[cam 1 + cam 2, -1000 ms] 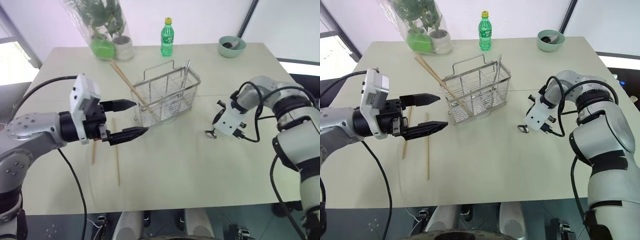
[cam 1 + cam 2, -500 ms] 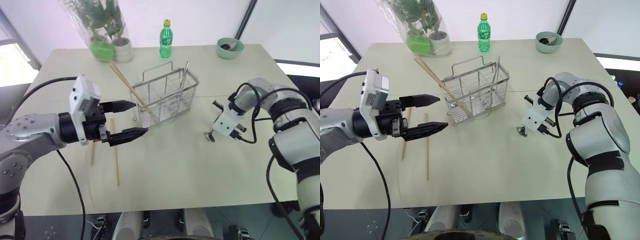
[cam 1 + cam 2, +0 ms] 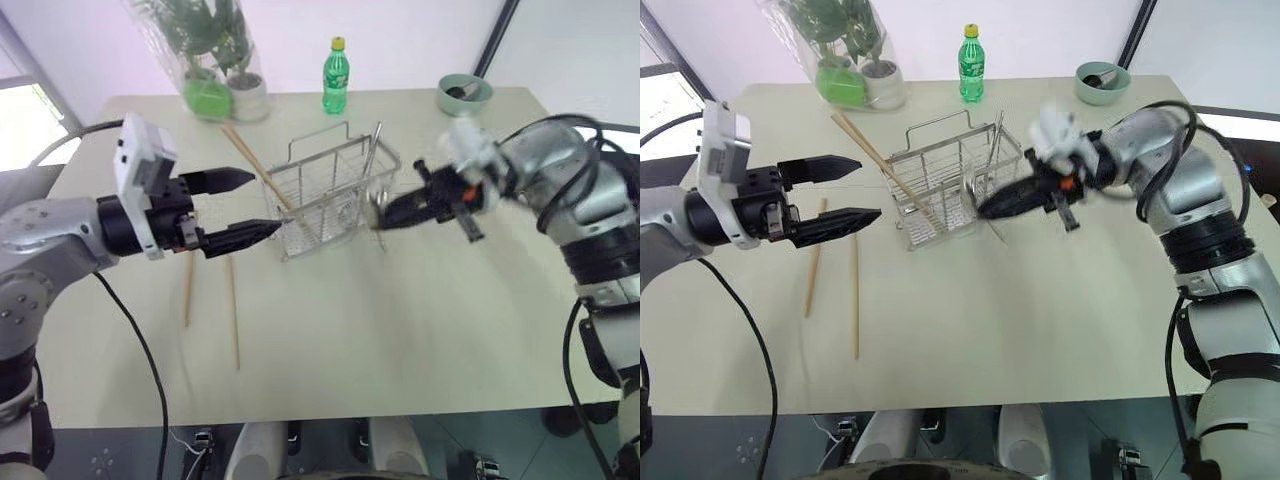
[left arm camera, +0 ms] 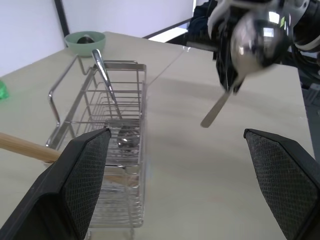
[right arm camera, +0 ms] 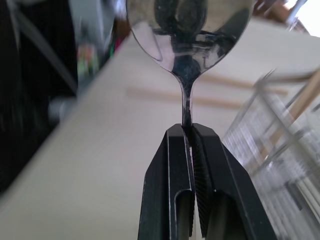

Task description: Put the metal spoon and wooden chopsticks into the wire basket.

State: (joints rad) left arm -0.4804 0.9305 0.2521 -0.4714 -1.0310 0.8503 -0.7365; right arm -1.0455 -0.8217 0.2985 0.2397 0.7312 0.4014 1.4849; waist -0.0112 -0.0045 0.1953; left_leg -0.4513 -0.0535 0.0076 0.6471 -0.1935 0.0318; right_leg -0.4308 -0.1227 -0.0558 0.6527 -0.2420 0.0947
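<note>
Your right gripper [image 5: 189,131] is clamped on the metal spoon [image 5: 187,30], held in the air beside the wire basket [image 3: 335,195]. Your left gripper [image 3: 243,205] has its jaws wide apart. Two wooden chopsticks [image 3: 233,312] lie on the table [image 3: 420,330]; two more lean in the basket.

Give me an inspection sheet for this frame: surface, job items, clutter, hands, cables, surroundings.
Surface: pale table, no spills seen.
Job's things: metal spoon held in the air beside the wire basket; another spoon and two wooden chopsticks stand in the basket; two chopsticks lie on the table.
Clutter: green bottle, green bowl, wrapped plant along the far edge.
Hands: right hand shut on the spoon's handle; left hand open, empty, level with the basket.
Cables: black cable hangs from the left arm.
Surroundings: white wall, dark post.
</note>
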